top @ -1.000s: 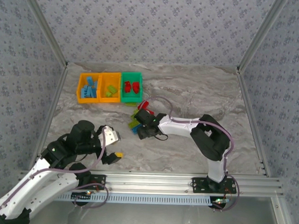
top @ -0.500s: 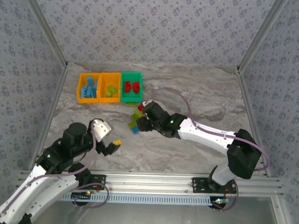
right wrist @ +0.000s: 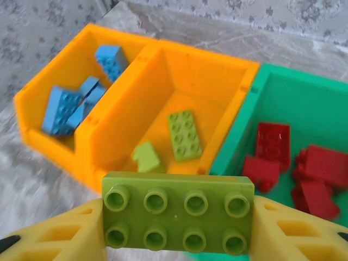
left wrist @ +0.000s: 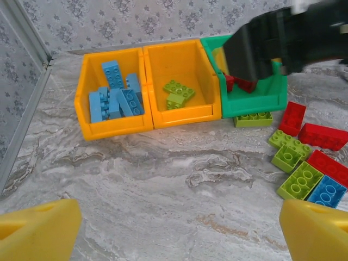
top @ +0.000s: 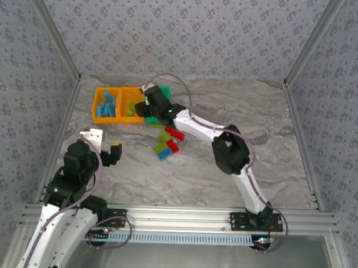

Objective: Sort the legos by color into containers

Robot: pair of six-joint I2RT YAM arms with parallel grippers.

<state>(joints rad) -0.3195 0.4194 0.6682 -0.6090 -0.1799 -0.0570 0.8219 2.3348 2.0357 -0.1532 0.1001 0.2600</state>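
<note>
My right gripper (right wrist: 178, 217) is shut on a lime green brick (right wrist: 178, 211), gripping its two short ends. It hangs over the front edge of the middle orange bin (right wrist: 217, 70), which holds two green bricks. The left orange bin (right wrist: 49, 76) holds blue bricks and the green bin (right wrist: 304, 98) holds red ones. From above, the right gripper (top: 149, 101) covers part of the bins (top: 105, 118). Loose legos (top: 165, 144) in red, lime and blue lie on the table in front of the bins. My left gripper (left wrist: 176, 231) is open over bare table, near the left side (top: 105, 142).
The marble table (left wrist: 163, 179) is bare between the left gripper and the bins. A lime brick (left wrist: 253, 119) lies against the front of the green bin. The right arm (top: 225, 147) arches over the loose pile. Metal frame posts (top: 58, 47) stand at the table's sides.
The right arm swung from the loose pile up and back to the bins, carrying the lime brick. The left arm drew back toward the left, its gripper still open.
</note>
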